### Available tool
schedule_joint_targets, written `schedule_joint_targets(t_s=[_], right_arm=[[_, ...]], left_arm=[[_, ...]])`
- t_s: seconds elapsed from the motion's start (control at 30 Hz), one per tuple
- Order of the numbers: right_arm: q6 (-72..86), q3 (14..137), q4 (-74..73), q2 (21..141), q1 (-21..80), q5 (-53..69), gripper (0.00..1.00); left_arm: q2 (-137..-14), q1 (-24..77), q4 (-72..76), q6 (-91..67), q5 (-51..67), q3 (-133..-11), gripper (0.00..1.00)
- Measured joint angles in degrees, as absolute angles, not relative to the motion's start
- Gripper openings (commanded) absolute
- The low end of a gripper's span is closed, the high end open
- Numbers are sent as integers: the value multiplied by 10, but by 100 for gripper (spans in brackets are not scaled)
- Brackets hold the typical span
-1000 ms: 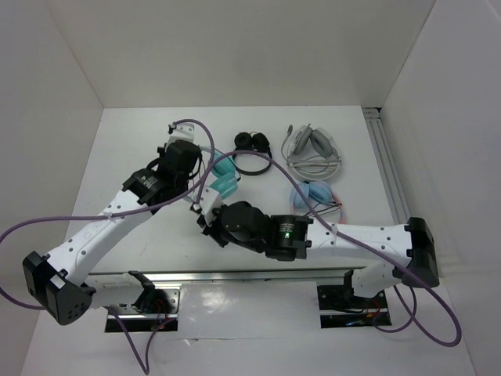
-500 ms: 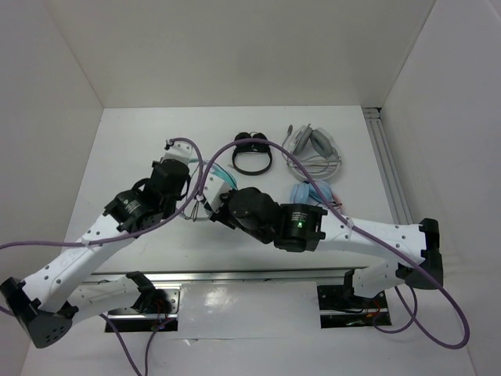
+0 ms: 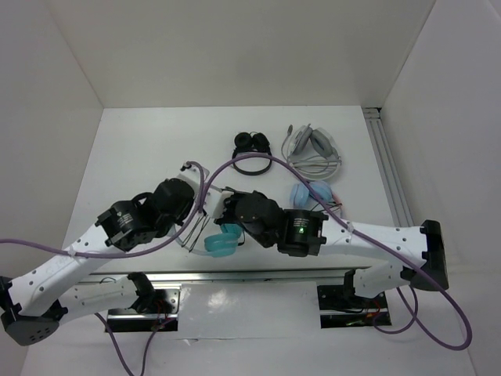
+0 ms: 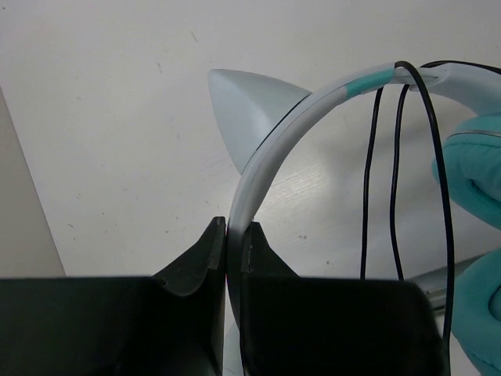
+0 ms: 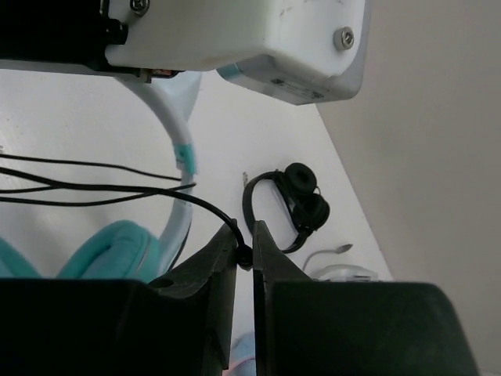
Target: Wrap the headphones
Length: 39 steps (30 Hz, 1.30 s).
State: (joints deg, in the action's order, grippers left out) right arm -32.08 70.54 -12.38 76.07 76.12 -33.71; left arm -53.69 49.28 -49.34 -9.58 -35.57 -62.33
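White table, white walls all round. The headphones hung between the two arms, on the near side of the small black headphones. The left gripper was pinched tight on the headband. The right gripper was all but closed, the thin black cable nipped at its tips. A few strands crossed the band, so the wrap looked begun but loose, with cable left to wind. No container in sight; a grey pair lay right of the black headphones.
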Motion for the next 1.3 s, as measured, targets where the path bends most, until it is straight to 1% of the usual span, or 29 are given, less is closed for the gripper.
schedule_joint_targets(t_s=[0.2,0.37,0.5,0.57,0.6,0.9,0.93,1.1,1.13,1.23,1.27,1.3], right_arm=[[-366,686,-96,748,742,-328,0],[-374,658,-94,732,691,-269,0],[-375,655,-91,721,680,-229,0],[-376,655,-90,712,678,-214,4],[-376,655,-90,707,676,-204,9],[-373,639,-77,688,638,-147,9],[-371,633,-70,688,633,-142,10],[-361,621,-51,689,613,-108,23],[-358,621,-49,689,610,-104,23],[-352,619,-43,690,597,-98,33],[-350,618,-42,690,594,-96,33],[-351,617,-39,690,590,-101,36]], left_arm=[[-537,499,-544,-107,-318,-672,0],[-512,500,-549,-107,-282,-704,0],[-505,510,-547,-105,-251,-714,0],[-505,516,-547,-104,-237,-714,0],[-505,519,-547,-103,-232,-714,0],[-506,520,-552,-103,-229,-761,0],[-506,520,-554,-103,-233,-769,0],[-506,520,-566,-103,-246,-776,0],[-506,520,-566,-103,-246,-776,0],[-506,520,-575,-102,-247,-779,0],[-505,520,-576,-102,-246,-780,0],[-505,520,-580,-101,-246,-780,0]])
